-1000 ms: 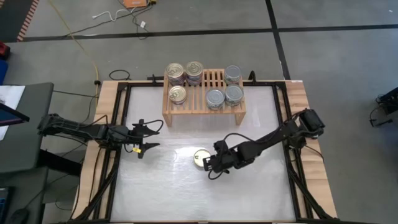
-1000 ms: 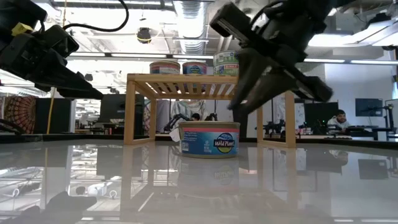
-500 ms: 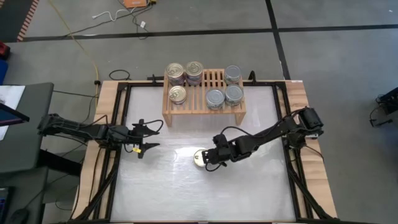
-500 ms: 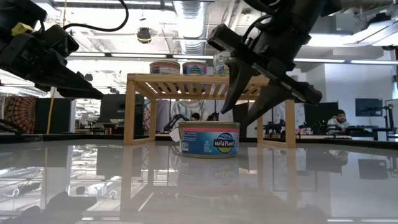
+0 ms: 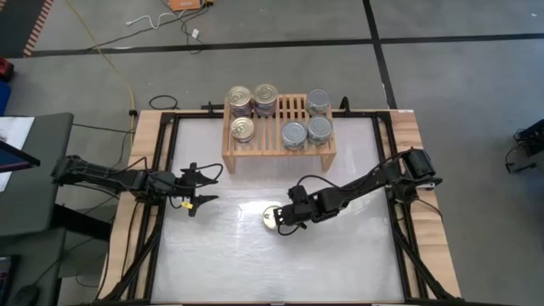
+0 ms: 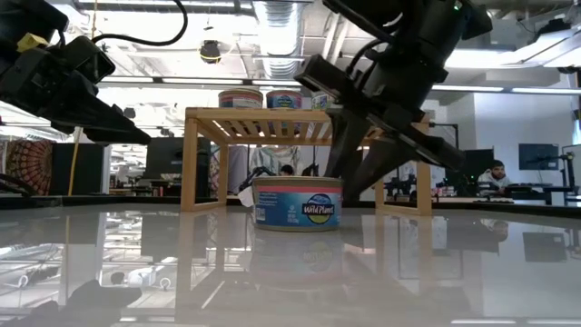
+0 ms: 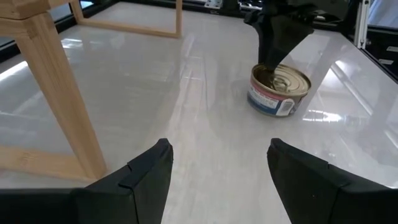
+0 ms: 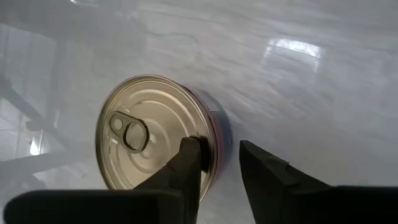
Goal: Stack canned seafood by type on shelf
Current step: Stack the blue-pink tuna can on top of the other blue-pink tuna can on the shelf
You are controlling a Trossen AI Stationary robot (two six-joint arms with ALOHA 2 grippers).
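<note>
A can (image 5: 271,218) with a gold pull-ring top and a blue and red label (image 6: 297,202) stands flat on the white table, in front of the shelf (image 5: 279,146). The light-wood shelf carries gold-topped cans (image 5: 241,99) on its left and silver-topped cans (image 5: 295,134) on its right. My right gripper (image 8: 221,149) is open, slanting down at the can's right edge. My left gripper (image 7: 217,162) hangs open above the table's left side (image 5: 197,202), far from the can (image 7: 280,90). My right gripper comes slanting down from the table's right side. One fingertip (image 8: 189,155) stands on the can's gold top just inside the rim (image 8: 202,127), and the other finger (image 8: 261,168) is outside the can's wall, over the table. The can stays flat on the table.
The shelf's side legs (image 6: 191,163) stand on the far half of the table. Black rails and a wooden frame (image 5: 146,170) run along both table sides. The near half of the table is bare white surface. People sit in the room beyond (image 6: 495,177).
My right gripper has gone down onto the can, and its fingers stand wider apart than a second ago. The can has slid a little toward the table's left edge, still flat.
</note>
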